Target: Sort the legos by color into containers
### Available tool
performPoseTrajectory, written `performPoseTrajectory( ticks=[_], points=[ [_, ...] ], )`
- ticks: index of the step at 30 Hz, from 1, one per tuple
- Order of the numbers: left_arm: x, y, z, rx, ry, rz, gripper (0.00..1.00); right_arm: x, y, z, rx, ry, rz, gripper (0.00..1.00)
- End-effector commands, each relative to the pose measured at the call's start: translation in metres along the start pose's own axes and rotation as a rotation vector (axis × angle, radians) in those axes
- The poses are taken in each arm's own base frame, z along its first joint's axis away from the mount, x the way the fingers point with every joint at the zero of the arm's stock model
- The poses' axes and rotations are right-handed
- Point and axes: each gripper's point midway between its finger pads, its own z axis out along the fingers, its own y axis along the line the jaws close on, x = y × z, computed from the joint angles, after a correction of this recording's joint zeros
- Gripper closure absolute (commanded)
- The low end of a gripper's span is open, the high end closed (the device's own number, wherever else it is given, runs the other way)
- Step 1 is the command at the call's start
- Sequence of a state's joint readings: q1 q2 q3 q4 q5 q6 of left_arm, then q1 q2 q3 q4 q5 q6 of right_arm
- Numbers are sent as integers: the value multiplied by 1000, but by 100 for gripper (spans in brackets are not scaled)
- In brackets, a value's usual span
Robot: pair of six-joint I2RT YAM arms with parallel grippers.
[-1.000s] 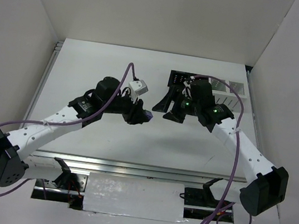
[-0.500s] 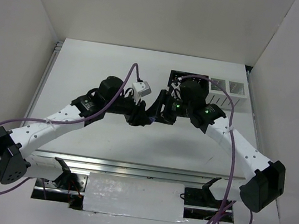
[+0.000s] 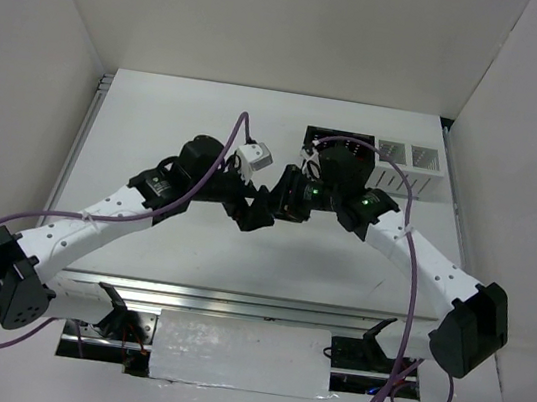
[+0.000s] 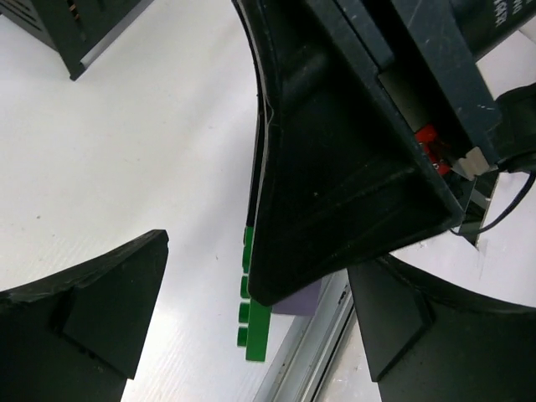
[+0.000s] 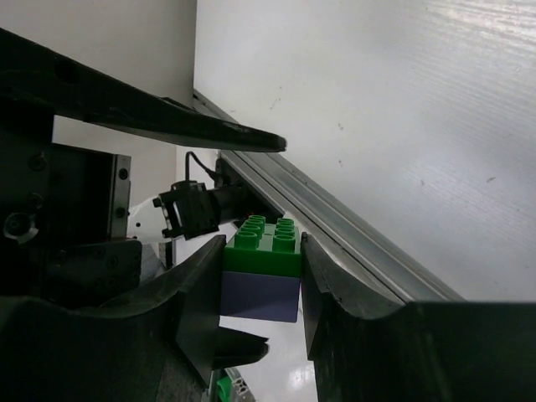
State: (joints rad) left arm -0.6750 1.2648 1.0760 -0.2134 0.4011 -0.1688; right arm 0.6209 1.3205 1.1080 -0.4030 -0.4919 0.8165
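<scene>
Right gripper (image 5: 261, 280) clamps a lego stack (image 5: 261, 270) between its two fingers: green lego (image 5: 266, 249) studded on top, light purple lego (image 5: 260, 298) beneath. White counter (image 5: 377, 109) behind, with a metal rail (image 5: 343, 230) along its edge.

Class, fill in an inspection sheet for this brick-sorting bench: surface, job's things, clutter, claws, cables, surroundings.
Surface: white table, flat.
Job's things: green brick stacked on purple brick; row of bins at the far right, contents not visible.
Clutter: nothing seen.
Claws: right claw shut on both bricks; left claw open wide around it.
Cables: purple cables loop off both arms.
Surroundings: plain white walls.
</scene>
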Motion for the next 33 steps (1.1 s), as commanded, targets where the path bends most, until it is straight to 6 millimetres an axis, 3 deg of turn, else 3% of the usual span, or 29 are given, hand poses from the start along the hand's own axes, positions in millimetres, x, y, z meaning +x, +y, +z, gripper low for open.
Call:
performPoseTrajectory(
  ticks=[1,5,6,8,9,11,12,14,18,23,33],
  points=[
    [-36,2,-9,-47,-84,10,0,-16,17,-14,-115,-67,-68,100],
    [-45,4,-23,-100,-61,-14,0,-47,-2,-38,-145,-185,-193,100],
    [-57,1,-29,-106,-79,-8,1,-50,-1,-48,-159,-212,-220,100],
    [-56,-2,-35,-101,-37,-22,1,-62,-8,-62,-162,-256,-282,100],
    [-67,-9,-38,-72,-45,-14,1,-55,-1,-69,-210,-228,-330,100],
    [-71,-14,-43,-48,-31,-20,0,-47,9,-78,-262,-186,-469,100],
    [-75,-18,-47,-37,-25,-23,0,-29,23,-86,-357,-116,-543,100],
    [-79,-29,-50,28,-18,-28,1,-16,37,-98,-447,-73,-664,100],
    [-71,-48,-44,185,37,-48,3,3,62,-124,-569,-65,-798,100],
    [-65,-89,-50,480,49,-71,5,4,72,-134,-592,-112,-848,100],
    [-77,-111,-54,662,-20,-102,12,-7,82,-139,-576,-195,-859,100]
  ],
)
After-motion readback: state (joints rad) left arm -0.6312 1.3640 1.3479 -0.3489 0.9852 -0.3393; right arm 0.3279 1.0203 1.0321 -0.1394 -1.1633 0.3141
